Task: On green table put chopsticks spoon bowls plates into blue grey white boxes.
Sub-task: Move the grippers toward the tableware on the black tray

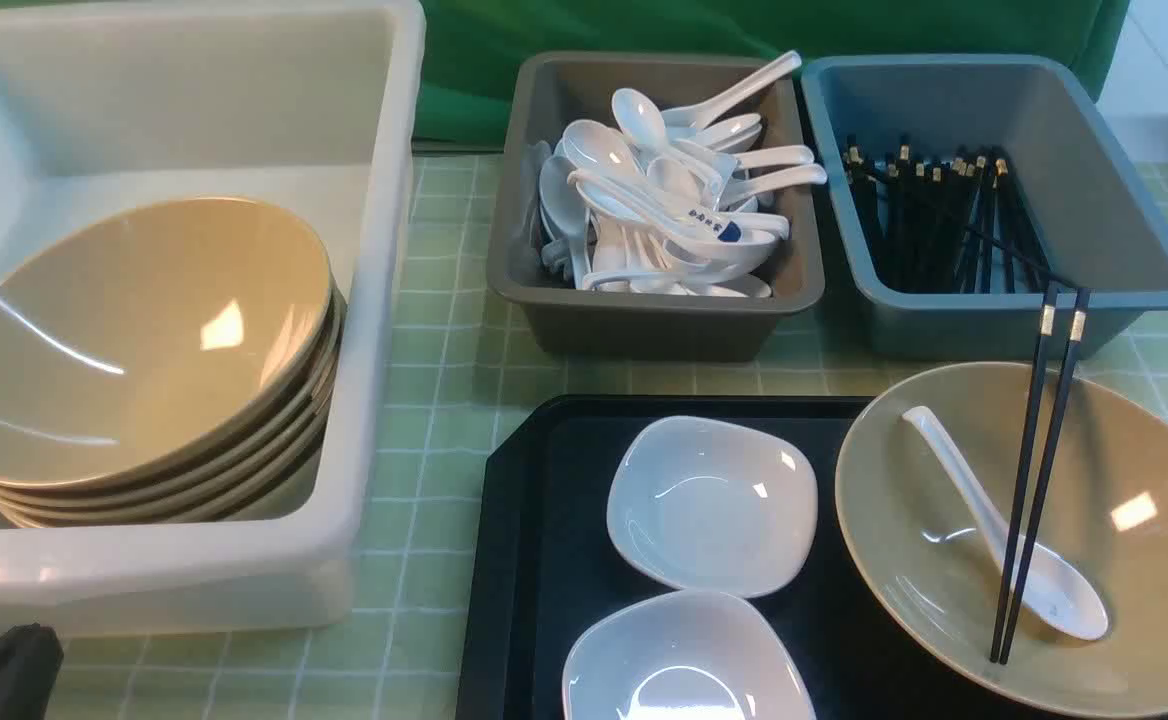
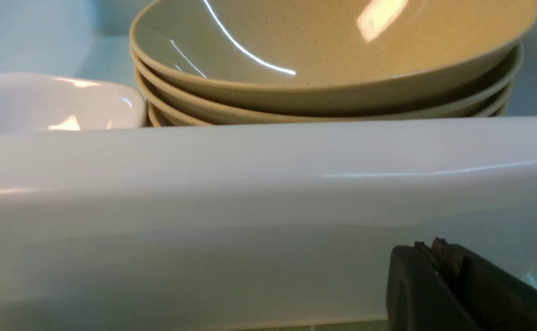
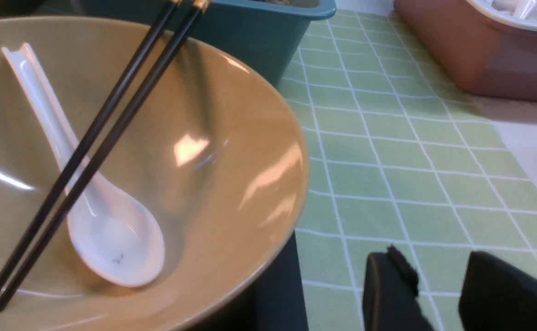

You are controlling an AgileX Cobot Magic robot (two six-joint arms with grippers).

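Note:
On the black tray point(image 1: 514, 560) a tan bowl point(image 1: 1124, 470) holds a white spoon point(image 1: 1034, 570) and two black chopsticks point(image 1: 1039, 470) leaning on its far rim. Two white plates point(image 1: 709, 505) point(image 1: 679, 660) lie beside it. The white box point(image 1: 364, 330) holds stacked tan bowls point(image 1: 134, 340) and a white plate point(image 2: 52, 103). The grey box point(image 1: 644, 320) holds spoons, the blue box point(image 1: 1134, 200) chopsticks. My left gripper point(image 2: 438, 250) is shut and empty outside the white box's near wall point(image 2: 250, 207). My right gripper point(image 3: 434, 262) is open and empty over the green table point(image 3: 388, 161), beside the bowl point(image 3: 231, 138).
A reddish-brown tub point(image 3: 480, 55) with white ware stands beyond the table's right part. A green cloth point(image 1: 644, 30) hangs behind the boxes. The left gripper's dark tip point(image 1: 4, 670) shows at the front view's lower left corner.

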